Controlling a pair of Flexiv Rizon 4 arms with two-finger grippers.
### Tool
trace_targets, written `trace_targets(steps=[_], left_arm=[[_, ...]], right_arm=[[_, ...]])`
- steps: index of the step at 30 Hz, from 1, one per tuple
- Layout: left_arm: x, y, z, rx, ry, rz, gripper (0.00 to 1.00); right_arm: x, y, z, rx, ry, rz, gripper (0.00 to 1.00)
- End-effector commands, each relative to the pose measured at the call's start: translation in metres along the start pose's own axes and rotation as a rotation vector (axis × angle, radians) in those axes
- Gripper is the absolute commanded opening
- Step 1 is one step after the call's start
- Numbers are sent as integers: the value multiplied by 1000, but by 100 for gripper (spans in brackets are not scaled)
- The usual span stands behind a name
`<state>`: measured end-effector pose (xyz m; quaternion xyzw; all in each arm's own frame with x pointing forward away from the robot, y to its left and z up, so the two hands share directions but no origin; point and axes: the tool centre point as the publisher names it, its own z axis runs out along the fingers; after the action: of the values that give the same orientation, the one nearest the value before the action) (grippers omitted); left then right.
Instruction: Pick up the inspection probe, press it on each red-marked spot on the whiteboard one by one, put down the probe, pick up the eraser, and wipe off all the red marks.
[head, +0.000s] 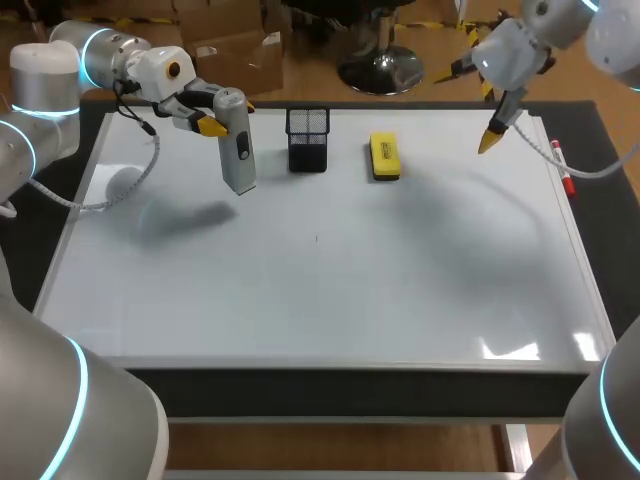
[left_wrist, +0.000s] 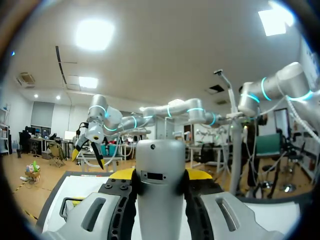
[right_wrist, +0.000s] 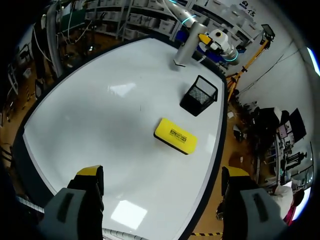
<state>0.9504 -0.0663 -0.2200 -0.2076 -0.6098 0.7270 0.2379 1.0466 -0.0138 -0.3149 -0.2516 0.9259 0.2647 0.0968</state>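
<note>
1. Left gripper (head: 212, 123): closed on the inspection probe (head: 238, 150). In the left wrist view both fingers press the grey body from opposite sides.
2. Probe attitude: long axis upright and gripped near its upper end, with the lower end pointing at the whiteboard (head: 330, 300). I cannot tell whether the tip touches the surface.
3. Probe position: near the whiteboard's far edge, toward its far-left corner.
4. Key relation: the black mesh holder (head: 307, 138) stands just beside the probe along the far edge, toward the right side. The yellow eraser (head: 384, 157) lies flat to the right of the holder, with its long axis running from the far edge toward the near edge.
5. Red marks: none can be made out on the whiteboard; only a tiny dark speck shows near the middle. I judge the pressing step has no visible target from here.
6. Right gripper (head: 493, 138): fingers spread wide and holding nothing. It hangs over the far-right corner with its tips pointing down.
7. Arm choice: the eraser lies nearer the right gripper than the left. I judge the right arm better placed for the eraser pick.
8. Left arm pose: it reaches in from the far-left corner with the wrist roughly level.
</note>
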Motion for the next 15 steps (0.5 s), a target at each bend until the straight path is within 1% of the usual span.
trace_targets(steps=[1,6,7,9,15], left_arm=[[-4,0,-6,5,41,-2,0],[-4,0,-6,5,41,-2,0],[-6,-2,-6,-2,26,-14,0],[-9,-6,-2,-4,26,-12,0],[-18,-21,6,-43,14,-36,0]], right_arm=[[0,0,-1,2,3,-1,100],[0,0,-1,2,3,-1,100],[0,0,-1,2,3,-1,100],[0,0,-1,2,3,-1,100],[0,0,-1,2,3,-1,100]])
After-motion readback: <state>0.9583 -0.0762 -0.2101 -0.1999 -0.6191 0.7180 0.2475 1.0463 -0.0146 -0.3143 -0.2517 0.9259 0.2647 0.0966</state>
